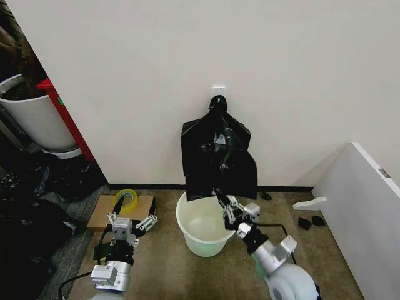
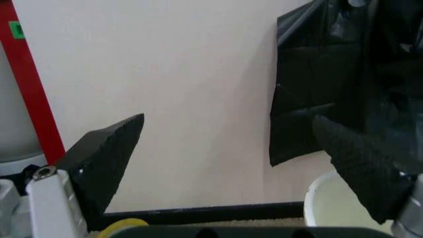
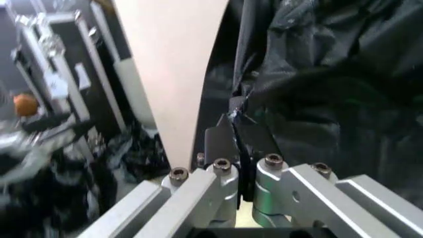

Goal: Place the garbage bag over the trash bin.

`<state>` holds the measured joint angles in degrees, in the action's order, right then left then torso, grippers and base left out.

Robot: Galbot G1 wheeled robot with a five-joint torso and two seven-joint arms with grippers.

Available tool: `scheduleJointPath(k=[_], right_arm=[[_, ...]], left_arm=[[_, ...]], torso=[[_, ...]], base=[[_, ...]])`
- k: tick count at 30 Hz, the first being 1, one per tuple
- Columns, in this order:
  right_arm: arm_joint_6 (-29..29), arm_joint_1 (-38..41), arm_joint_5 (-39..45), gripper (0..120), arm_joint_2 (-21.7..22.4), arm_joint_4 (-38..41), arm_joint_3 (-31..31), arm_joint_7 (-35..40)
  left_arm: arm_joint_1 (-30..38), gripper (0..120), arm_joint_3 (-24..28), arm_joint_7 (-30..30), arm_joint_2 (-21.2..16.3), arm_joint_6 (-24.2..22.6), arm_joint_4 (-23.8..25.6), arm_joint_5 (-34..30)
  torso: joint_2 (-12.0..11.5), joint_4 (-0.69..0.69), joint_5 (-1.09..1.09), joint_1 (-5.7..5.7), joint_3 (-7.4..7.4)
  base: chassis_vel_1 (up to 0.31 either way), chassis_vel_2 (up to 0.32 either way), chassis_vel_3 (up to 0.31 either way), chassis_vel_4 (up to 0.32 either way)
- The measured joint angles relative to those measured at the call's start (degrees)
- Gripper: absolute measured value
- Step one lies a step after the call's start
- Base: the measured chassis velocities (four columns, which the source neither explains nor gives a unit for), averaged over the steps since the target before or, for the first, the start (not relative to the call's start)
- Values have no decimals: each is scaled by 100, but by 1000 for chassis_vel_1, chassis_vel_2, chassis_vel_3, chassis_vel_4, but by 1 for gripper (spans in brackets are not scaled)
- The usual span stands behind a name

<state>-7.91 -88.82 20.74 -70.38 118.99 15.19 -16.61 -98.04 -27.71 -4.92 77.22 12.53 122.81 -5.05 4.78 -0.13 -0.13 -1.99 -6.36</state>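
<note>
**Right hand pinching the hanging bag above the bin**

The garbage bag (image 1: 218, 156) is hanging against the wall from a small white hook (image 1: 218, 91), and its lower edge is reaching down just above the back rim of the trash bin (image 1: 201, 245). The trash bin is standing upright on the floor, close to the wall, with its mouth open.

The right hand (image 1: 223, 204) is reaching up over the right side of the bin rim and its fingers are pressed together on a fold of black film at the lower part of the bag. In the right wrist view the right hand (image 3: 237, 130) is pinching a thin crease of the garbage bag (image 3: 330, 74), and the film is bunching up around it.

The left hand (image 1: 130, 220) is waiting low, to the left of the bin and apart from it, with its fingers spread wide. In the left wrist view the two dark fingers (image 2: 106, 153) are standing far apart, and the bag (image 2: 330, 74) and a part of the bin rim (image 2: 318, 184) are showing beyond them.

Under the left hand a flat cardboard piece (image 1: 100, 215) is lying on the floor with a yellow tape roll (image 1: 127, 199) on it. A large white plant pot (image 1: 34, 119) and a red post (image 1: 65, 115) are standing at the far left. A white panel (image 1: 362, 212) is leaning at the right, near some small dark objects (image 1: 310, 221) on the floor.
</note>
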Motion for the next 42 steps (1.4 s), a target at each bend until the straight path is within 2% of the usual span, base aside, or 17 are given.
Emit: scheduleJointPath(k=[11,19,34,42], right_arm=[[-704,-505,-1097,0,190,-60,-174,-139],[-1141,-700,-1534,0,184,-157,-123,-286],[-1739,-892,-1819,0,204,-328,-63,-690],[-1650,-775,-1694,0,159,-360,-96,-500]], left_arm=[[8,100,-5,1,0,-5,-7,-14],[16,100,8,1,6,-4,-24,-17],[9,100,8,-1,3,3,-29,-15],[8,100,63,-3,-30,3,-13,-12]], torso=[[0,0,-1,0,0],[0,0,-1,0,-1],[-1,0,-1,-1,0],[-1,0,-2,-1,-1]], base=[[0,0,0,0],[0,0,0,0],[0,0,0,0],[0,0,0,0]])
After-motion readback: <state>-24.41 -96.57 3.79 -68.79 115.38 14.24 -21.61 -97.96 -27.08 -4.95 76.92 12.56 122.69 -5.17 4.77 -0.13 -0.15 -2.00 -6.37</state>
